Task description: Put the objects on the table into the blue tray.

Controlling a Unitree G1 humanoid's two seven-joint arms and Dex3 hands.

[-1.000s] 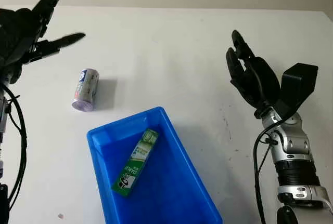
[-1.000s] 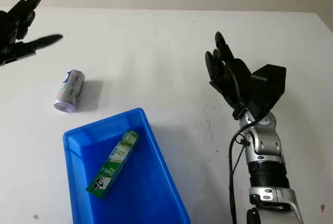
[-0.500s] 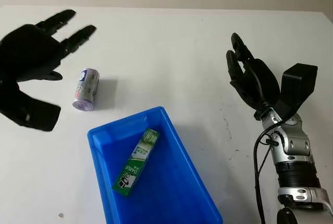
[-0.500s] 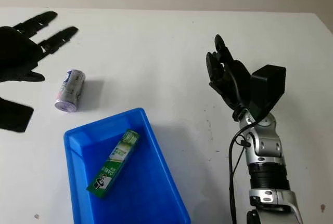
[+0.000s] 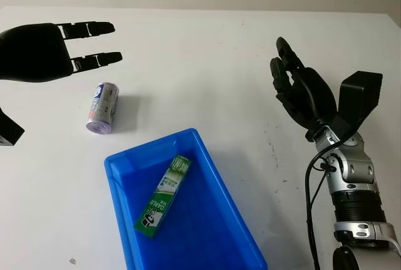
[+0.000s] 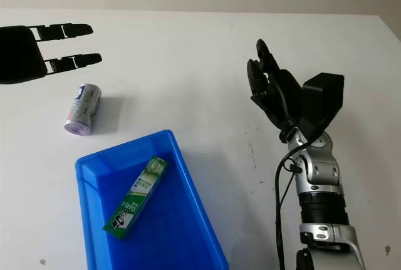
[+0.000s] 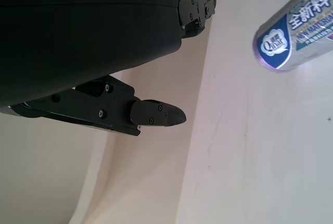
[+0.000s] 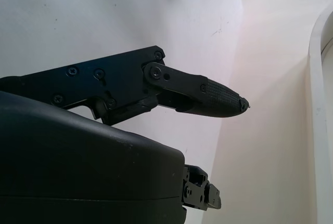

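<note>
One can (image 5: 103, 108) lies sideways, long axis pointing toward the blue tray (image 5: 207, 157).

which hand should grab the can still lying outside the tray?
Left. The left hand is open just above and beside the can, which lies left of the blue tray. The right hand, open, is far across the table.

Light: bright and even, from above.
Shadows: soft grey one beside the small purple-and-white cylindrical can (image 5: 103, 108), on its right.
Glare: white matte table (image 5: 207, 63) washed pale; inside of the blue plastic tray (image 5: 216, 232) lightly glossy.
Focus: black left hand (image 5: 37, 51) shell soft up close in the left wrist view.
</note>
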